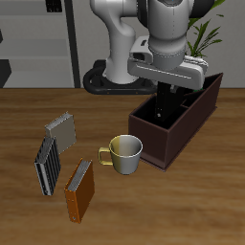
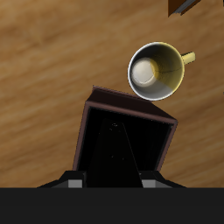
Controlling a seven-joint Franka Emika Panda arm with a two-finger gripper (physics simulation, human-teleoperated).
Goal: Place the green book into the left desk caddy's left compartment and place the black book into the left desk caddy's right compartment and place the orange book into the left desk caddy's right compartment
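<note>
End effector [image 1: 170, 103] above right compartment [image 1: 153, 127], walls close.

Soft even light, low-resolution renders; left desk caddy [image 2: 122, 140] interior nearly black

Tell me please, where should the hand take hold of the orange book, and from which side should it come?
The orange book stands upright on the table, cover facing the camera, nearer the front edge than the mug. Probably best is to come from above and close the fingers across its narrower width, on the two covers near the middle. The striped book beside it leaves little room on that side.
</note>
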